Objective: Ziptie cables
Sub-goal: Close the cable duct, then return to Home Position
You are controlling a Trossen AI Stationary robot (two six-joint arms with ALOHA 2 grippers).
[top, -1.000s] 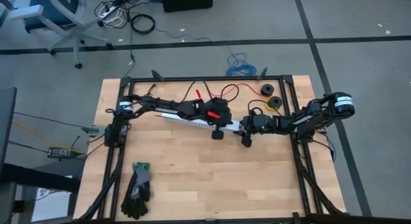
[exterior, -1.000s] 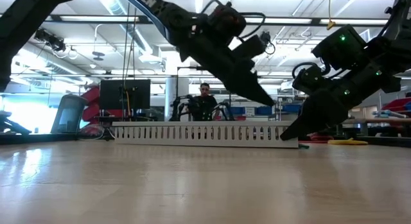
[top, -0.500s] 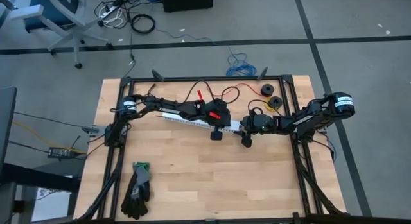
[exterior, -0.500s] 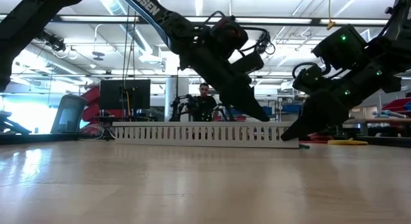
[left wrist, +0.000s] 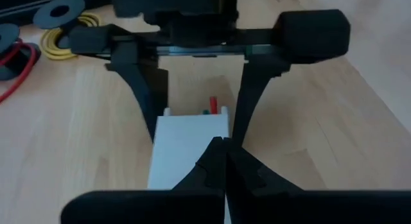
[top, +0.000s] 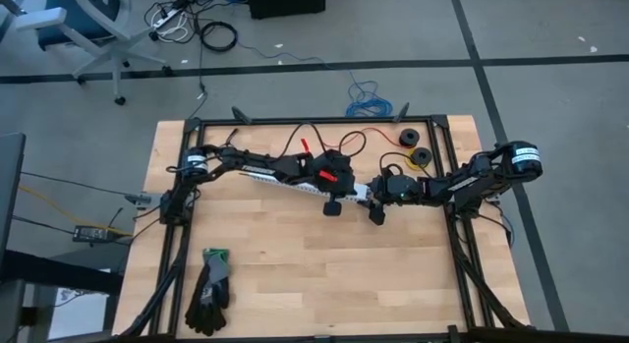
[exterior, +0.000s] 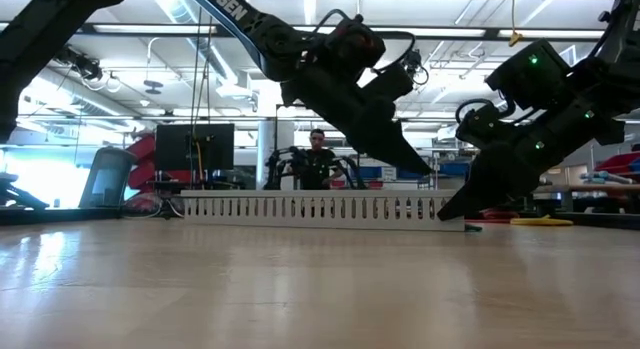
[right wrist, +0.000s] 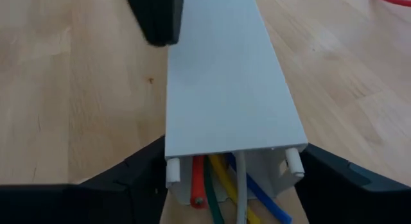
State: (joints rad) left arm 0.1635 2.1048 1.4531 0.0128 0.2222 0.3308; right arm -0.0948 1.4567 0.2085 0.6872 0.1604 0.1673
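Right, lower left of the high view: a pair of gloves (top: 209, 289) lies on the desk (top: 295, 274), well apart from the work and not in play.

The left arm comes in from the left edge along the white channel (top: 285, 184), which lies diagonally across the upper middle of the desk. The left hand (top: 332, 205) is clenched, with nothing between its fingers. In the left wrist view its shut tips sit over the channel's top cover. My read is that it's a closed point pressing or steadying the cover, not a grasp.

The cables (right wrist: 225, 185) are inside the channel. Only their ends show, at the open right-hand mouth in the right wrist view: yellow, green, blue and white, with a red one beside them. So the bundle is boxed in, with no reach to wrap a tie while it's in there.

The right hand (top: 371, 198) is at that same mouth, released. Its fingers (right wrist: 128, 176) are spread, one on each side of the channel walls. I can't tell whether they touch the walls. This looks like a straddle, to brace the end or line up on the wire tips.

Upper right: spools (top: 413, 146) and a loose red wire (top: 354, 137), both clear of the hands. The right arm enters from the right edge.

No ziptie visible in any view.
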